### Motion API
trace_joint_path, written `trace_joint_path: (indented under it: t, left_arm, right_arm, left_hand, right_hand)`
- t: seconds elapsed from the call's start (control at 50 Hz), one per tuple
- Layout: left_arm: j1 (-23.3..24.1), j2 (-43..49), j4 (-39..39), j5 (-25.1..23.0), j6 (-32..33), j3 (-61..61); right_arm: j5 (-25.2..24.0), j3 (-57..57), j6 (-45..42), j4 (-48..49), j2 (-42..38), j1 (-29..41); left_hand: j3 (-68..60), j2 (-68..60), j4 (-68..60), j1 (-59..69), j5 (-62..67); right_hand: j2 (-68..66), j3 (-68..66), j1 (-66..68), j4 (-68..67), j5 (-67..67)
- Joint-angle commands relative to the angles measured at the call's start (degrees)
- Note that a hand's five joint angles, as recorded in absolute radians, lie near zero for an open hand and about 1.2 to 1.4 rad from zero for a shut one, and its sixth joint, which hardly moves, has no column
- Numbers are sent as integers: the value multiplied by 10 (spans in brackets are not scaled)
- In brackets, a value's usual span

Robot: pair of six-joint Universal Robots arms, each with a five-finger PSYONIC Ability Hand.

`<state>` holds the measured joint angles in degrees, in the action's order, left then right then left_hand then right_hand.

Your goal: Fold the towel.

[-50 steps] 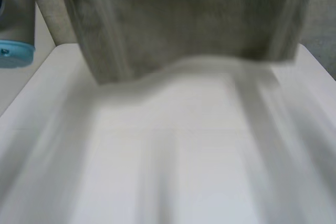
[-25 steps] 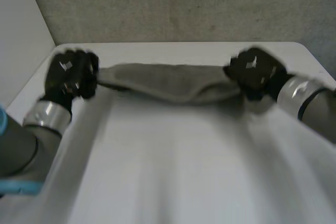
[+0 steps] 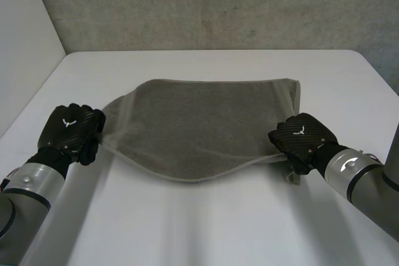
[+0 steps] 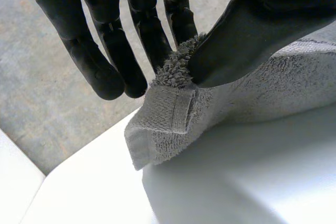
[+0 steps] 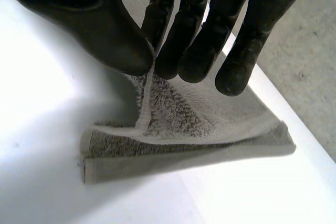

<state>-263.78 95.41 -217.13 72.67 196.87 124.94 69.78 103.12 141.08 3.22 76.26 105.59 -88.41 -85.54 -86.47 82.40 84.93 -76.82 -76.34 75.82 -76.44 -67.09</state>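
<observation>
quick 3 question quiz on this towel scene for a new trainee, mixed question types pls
1. Multiple choice: where on the towel does the left hand grip? A) a near corner B) the middle C) the far edge
2. Fill in: the right hand pinches the towel between its fingers and its ____.
3. True or false: the right hand rests open on the bare table, clear of the towel.

Key: 1 A; 2 thumb; 3 false, it is shut on the towel at the near right corner.
</observation>
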Motion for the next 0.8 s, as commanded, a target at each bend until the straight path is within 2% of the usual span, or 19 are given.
trace_joint_path:
  t: [0.02,0.12,0.18,0.22,0.46,0.68,0.7,0.72,0.74,0.76,0.78,0.8]
  left_arm:
    - [-7,15,-7,2,-20,-7]
    - [-26,27,-7,9,-19,-10]
    - [-43,28,-7,10,-21,-11]
    - [-46,28,-7,10,-21,-13]
    - [-56,31,-9,11,-25,-18]
    - [-70,30,-3,45,-79,-33]
    - [-70,30,0,45,-89,-36]
    - [-70,30,0,45,-89,-36]
    - [-70,29,0,45,-96,-37]
    - [-70,29,0,45,-100,-37]
    - [-70,29,0,45,-100,-37]
    - [-70,29,0,45,-103,-37]
  right_arm:
    - [42,2,10,40,-27,-1]
    - [87,9,52,92,-30,-1]
    - [94,9,66,101,-31,-1]
    - [99,9,89,108,-36,-4]
    - [102,0,137,96,-48,-4]
    - [102,-28,191,57,-81,-5]
    - [102,-36,197,43,-88,-1]
    - [99,-44,199,31,-95,0]
    - [99,-44,199,31,-95,0]
    - [97,-51,199,21,-97,-1]
    - [97,-61,199,18,-97,-3]
    - [97,-61,199,18,-97,-3]
  left_hand:
    - [84,55,65,-24,-149]
    - [84,55,65,-24,-149]
    - [84,55,65,-24,-149]
    - [84,55,65,-24,-149]
    - [84,55,65,-24,-149]
    - [84,55,65,-24,-149]
    - [84,55,65,-24,-149]
    - [84,55,65,-24,-149]
    - [84,55,65,-24,-149]
    - [84,55,65,-24,-149]
    - [84,55,65,-24,-149]
    - [84,55,65,-24,-149]
  right_hand:
    - [40,35,-30,36,43]
    - [231,227,-221,228,234]
    - [269,264,-259,265,271]
    - [351,346,-341,347,353]
    - [410,405,-400,406,413]
    - [348,343,-338,344,350]
    - [309,305,-299,306,312]
    - [204,199,-194,200,207]
    - [203,198,-193,199,206]
    - [53,48,-43,49,56]
    - [-31,-36,41,-35,-28]
    - [-32,-37,42,-36,-29]
